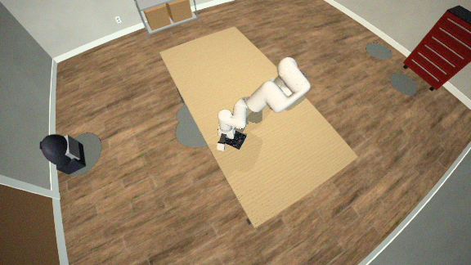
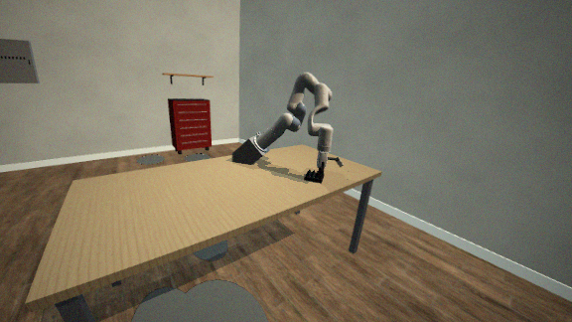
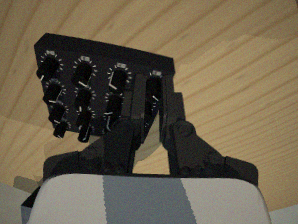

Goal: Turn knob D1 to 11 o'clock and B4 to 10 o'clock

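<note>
The black knob box [image 1: 237, 141] stands on the wooden table near its long edge; it also shows in the exterior view [image 2: 313, 175]. In the wrist view the box [image 3: 100, 86] shows four columns of black knobs with white lines. My gripper [image 3: 153, 88] points straight down over it, and its two dark fingers are shut on the far right corner knob [image 3: 154, 83]. I cannot read the printed names, so I cannot tell which knob this is. The gripper also shows in the top and exterior views [image 1: 227, 136] [image 2: 321, 170].
The table edge [image 2: 348, 186] lies close beside the box. The arm's base [image 2: 246, 151] sits further along the table. A red tool cabinet [image 1: 443, 47] and a shelf with cardboard boxes [image 1: 168, 14] stand by the walls, far off.
</note>
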Tool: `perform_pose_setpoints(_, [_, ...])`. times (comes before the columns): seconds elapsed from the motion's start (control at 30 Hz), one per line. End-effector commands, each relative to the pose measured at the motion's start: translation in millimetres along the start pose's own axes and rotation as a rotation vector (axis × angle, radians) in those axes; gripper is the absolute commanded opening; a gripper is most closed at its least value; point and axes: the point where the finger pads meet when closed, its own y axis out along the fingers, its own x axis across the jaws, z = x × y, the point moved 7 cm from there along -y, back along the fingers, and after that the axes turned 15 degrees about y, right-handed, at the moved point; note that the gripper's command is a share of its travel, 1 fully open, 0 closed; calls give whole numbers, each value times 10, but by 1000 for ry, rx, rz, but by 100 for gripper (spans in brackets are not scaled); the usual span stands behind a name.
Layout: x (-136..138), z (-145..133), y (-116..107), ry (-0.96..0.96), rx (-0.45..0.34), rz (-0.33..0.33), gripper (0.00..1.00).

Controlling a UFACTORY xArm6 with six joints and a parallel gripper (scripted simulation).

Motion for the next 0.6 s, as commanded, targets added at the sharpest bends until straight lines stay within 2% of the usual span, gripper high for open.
perform_pose_setpoints(0.0, [2,10,-7,6,2,-1,8])
perform_pose_setpoints(0.23, [2,9,-7,65,2,-1,8])
perform_pose_setpoints(0.57, [2,9,-7,308,3,-1,8])
